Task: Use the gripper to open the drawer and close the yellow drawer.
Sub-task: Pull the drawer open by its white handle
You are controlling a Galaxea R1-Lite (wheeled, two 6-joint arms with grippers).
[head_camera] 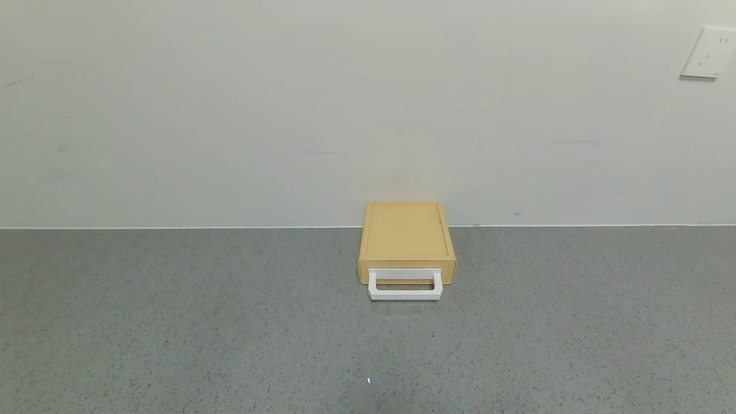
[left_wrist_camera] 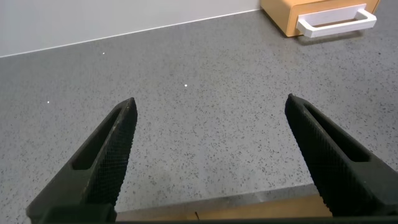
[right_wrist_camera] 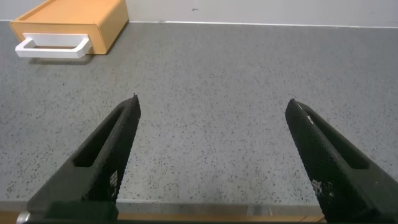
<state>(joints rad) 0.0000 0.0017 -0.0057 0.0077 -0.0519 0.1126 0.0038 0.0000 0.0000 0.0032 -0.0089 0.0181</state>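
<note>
The pale-yellow drawer box [head_camera: 407, 238] stands on the grey counter against the wall, its drawer shut and its white loop handle [head_camera: 405, 287] facing me. It also shows in the left wrist view [left_wrist_camera: 292, 15] and in the right wrist view [right_wrist_camera: 71, 22]. Neither arm shows in the head view. My left gripper [left_wrist_camera: 211, 106] is open and empty over the counter's near edge, far from the drawer. My right gripper [right_wrist_camera: 211, 102] is open and empty, also by the near edge and far from the drawer.
The speckled grey counter [head_camera: 172, 322] runs up to a plain white wall. A white wall socket [head_camera: 708, 53] sits at the upper right. The counter's wooden front edge [left_wrist_camera: 249, 211] lies just under both grippers.
</note>
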